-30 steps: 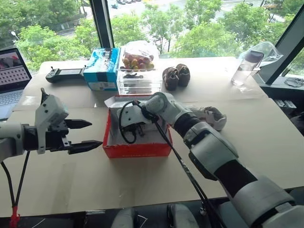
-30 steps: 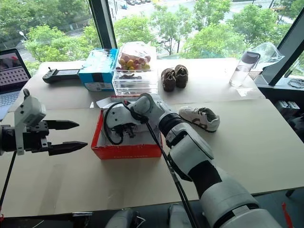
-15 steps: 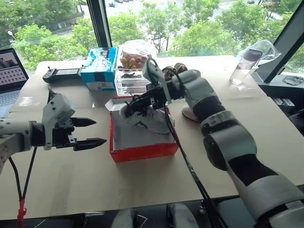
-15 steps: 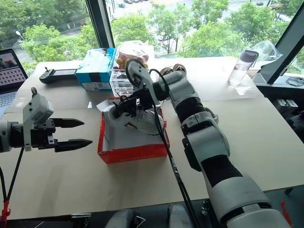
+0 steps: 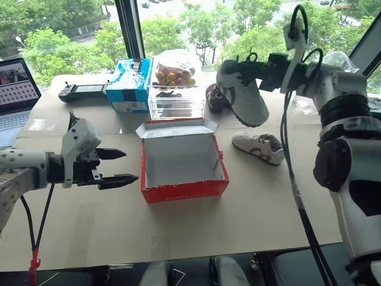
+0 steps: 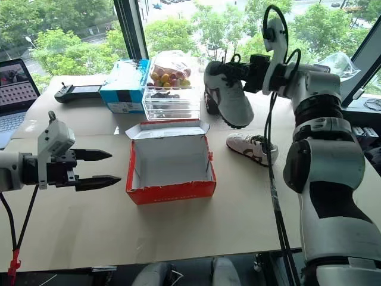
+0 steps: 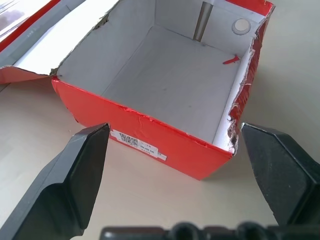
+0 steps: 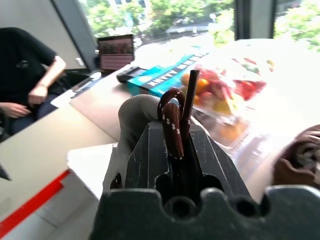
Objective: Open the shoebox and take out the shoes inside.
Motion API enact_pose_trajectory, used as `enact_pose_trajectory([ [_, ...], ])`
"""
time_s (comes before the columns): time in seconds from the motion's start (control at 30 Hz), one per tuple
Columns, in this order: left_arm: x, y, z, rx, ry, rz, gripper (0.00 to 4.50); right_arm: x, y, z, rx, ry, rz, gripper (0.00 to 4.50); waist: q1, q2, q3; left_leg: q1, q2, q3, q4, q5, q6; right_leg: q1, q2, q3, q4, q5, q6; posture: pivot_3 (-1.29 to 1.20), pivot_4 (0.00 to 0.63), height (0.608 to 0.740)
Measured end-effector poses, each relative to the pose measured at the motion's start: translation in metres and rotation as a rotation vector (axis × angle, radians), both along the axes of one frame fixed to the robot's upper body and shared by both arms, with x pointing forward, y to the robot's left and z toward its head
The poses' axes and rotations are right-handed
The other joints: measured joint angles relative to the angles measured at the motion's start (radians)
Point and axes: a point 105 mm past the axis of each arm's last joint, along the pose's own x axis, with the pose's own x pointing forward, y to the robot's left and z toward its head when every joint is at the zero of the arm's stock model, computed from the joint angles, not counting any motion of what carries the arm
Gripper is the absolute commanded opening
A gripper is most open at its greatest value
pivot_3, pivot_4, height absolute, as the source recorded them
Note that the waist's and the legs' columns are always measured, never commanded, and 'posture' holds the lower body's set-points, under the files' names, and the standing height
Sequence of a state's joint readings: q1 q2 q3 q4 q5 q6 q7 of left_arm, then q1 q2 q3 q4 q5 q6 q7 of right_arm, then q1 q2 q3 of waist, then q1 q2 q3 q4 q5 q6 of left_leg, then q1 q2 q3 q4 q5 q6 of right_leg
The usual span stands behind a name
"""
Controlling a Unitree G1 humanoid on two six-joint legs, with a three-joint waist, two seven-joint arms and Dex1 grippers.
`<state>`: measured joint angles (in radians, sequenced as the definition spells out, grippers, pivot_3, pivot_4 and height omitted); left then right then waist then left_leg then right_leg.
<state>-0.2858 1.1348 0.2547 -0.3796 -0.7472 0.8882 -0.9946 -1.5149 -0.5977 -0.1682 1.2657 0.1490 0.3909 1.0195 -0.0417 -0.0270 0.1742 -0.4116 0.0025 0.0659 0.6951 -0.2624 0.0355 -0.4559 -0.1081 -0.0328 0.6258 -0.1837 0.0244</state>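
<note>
Sneaker (image 5: 247,95) now aloft in right pincer (image 5: 262,64)

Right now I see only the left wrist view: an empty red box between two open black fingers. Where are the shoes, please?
Observer: The first shoe lies on the table, to the right of the shoebox.
Operator: And the other one?
Observer: The right claw holds the second shoe in the air, above the table's far side.
Operator: What stands behind the box?
Observer: A clear fruit container, with a blue box to its left.
</note>
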Motion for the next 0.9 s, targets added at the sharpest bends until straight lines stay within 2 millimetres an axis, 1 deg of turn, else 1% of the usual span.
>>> enact_pose_trajectory([
  [0.07,0.001,-0.003,0.0,-0.004,-0.007,-0.011,4.5,0.006,-0.027,-0.01,-0.024,0.007,-0.143,0.0,-0.003,0.0,0.0,0.0,0.0,0.0,0.0,0.0,0.0,0.0,0.0,0.001,0.0,0.0,0.0,0.0,0.15,0.74],
  [0.13,0.003,-0.002,-0.001,-0.002,-0.007,-0.008,4.5,0.008,-0.064,-0.02,-0.074,0.004,-0.329,0.0,-0.004,0.0,0.0,0.0,0.0,0.001,0.0,0.0,0.0,-0.001,0.0,0.001,0.0,0.0,0.0,0.0,0.15,0.74],
  [0.2,0.005,-0.001,-0.002,-0.005,-0.002,-0.001,4.5,0.008,-0.085,-0.025,-0.087,0.0,-0.429,0.0,-0.005,0.0,0.0,0.0,0.0,0.001,0.0,0.0,0.0,-0.001,0.0,0.002,0.0,0.0,0.0,0.0,0.15,0.74],
  [0.3,0.006,-0.003,-0.003,-0.011,-0.001,-0.007,4.5,0.006,-0.112,-0.029,-0.055,-0.004,-0.574,0.0,-0.006,0.0,0.0,0.001,0.001,0.002,0.0,0.0,0.0,0.0,0.001,0.004,0.0,0.0,0.0,0.0,0.15,0.74],
  [0.33,0.006,-0.003,-0.003,-0.011,-0.001,-0.007,4.5,0.003,-0.127,-0.033,-0.053,-0.005,-0.64,0.0,-0.004,0.0,0.0,0.001,0.001,0.002,0.0,0.0,0.0,0.0,0.001,0.004,0.0,0.0,0.0,0.0,0.15,0.74],
  [0.37,0.006,-0.002,-0.003,-0.01,-0.002,-0.005,4.5,-0.001,-0.142,-0.038,-0.049,0.001,-0.706,0.0,-0.002,0.0,0.0,0.001,0.001,0.002,0.0,0.0,0.001,0.0,0.001,0.004,0.0,0.0,0.001,0.0,0.15,0.74],
  [0.43,0.007,-0.001,-0.004,-0.006,-0.004,0.001,4.5,-0.006,-0.16,-0.047,-0.051,0.018,-0.783,0.0,0.0,0.0,0.0,0.001,0.0,0.002,0.0,0.0,0.001,0.0,0.001,0.005,-0.001,0.0,0.001,0.0,0.15,0.74],
  [0.5,0.007,-0.001,-0.004,-0.007,-0.005,0.004,4.5,-0.013,-0.178,-0.061,-0.059,0.041,-0.858,0.0,0.001,0.0,0.0,0.001,0.0,0.002,0.0,0.0,0.001,0.0,0.001,0.005,-0.001,0.0,0.001,0.0,0.15,0.74],
  [0.53,0.007,-0.001,-0.005,-0.007,-0.005,0.005,4.5,-0.016,-0.185,-0.07,-0.061,0.056,-0.886,0.0,0.001,0.0,0.0,0.001,0.0,0.003,0.0,0.0,0.002,0.0,0.001,0.005,-0.001,0.0,0.002,0.0,0.15,0.74],
  [0.6,0.007,-0.002,-0.004,-0.005,-0.013,-0.001,4.5,-0.021,-0.191,-0.088,-0.05,0.091,-0.895,0.0,-0.001,0.0,0.0,0.002,0.0,0.003,0.0,0.0,0.002,0.0,0.001,0.006,-0.002,0.0,0.002,0.0,0.15,0.74],
  [0.67,0.007,-0.002,-0.003,-0.004,-0.019,-0.007,4.5,-0.025,-0.191,-0.109,-0.038,0.137,-0.874,0.0,-0.006,0.0,0.0,0.004,0.0,0.005,0.0,-0.001,0.002,0.0,0.001,0.009,-0.002,0.0,0.002,0.0,0.15,0.74],
  [0.7,0.007,-0.002,-0.003,-0.003,-0.02,-0.007,4.5,-0.025,-0.19,-0.117,-0.04,0.155,-0.868,0.0,-0.007,0.0,0.0,0.004,0.0,0.006,0.0,-0.001,0.002,0.0,0.001,0.01,-0.002,0.0,0.002,0.0,0.15,0.74],
  [0.77,0.008,-0.001,-0.002,0.001,-0.026,-0.003,4.5,-0.027,-0.19,-0.13,-0.048,0.185,-0.867,0.0,-0.009,0.0,0.0,0.006,0.0,0.007,0.0,-0.003,0.006,0.0,0.002,0.012,-0.002,0.0,0.002,0.0,0.15,0.74],
  [0.87,0.01,0.0,-0.001,0.001,-0.033,0.003,4.5,-0.03,-0.192,-0.142,-0.041,0.211,-0.882,0.0,-0.007,0.0,0.0,0.007,0.0,0.008,0.0,-0.003,0.006,0.0,0.002,0.014,-0.002,0.0,0.002,0.0,0.15,0.74],
  [0.9,0.01,-0.001,0.0,-0.003,-0.036,0.002,4.5,-0.03,-0.192,-0.144,-0.024,0.214,-0.891,0.97,-0.007,0.0,0.0,0.007,0.0,0.009,0.0,-0.003,0.006,0.0,0.002,0.014,-0.002,0.0,0.003,0.0,0.15,0.74],
])
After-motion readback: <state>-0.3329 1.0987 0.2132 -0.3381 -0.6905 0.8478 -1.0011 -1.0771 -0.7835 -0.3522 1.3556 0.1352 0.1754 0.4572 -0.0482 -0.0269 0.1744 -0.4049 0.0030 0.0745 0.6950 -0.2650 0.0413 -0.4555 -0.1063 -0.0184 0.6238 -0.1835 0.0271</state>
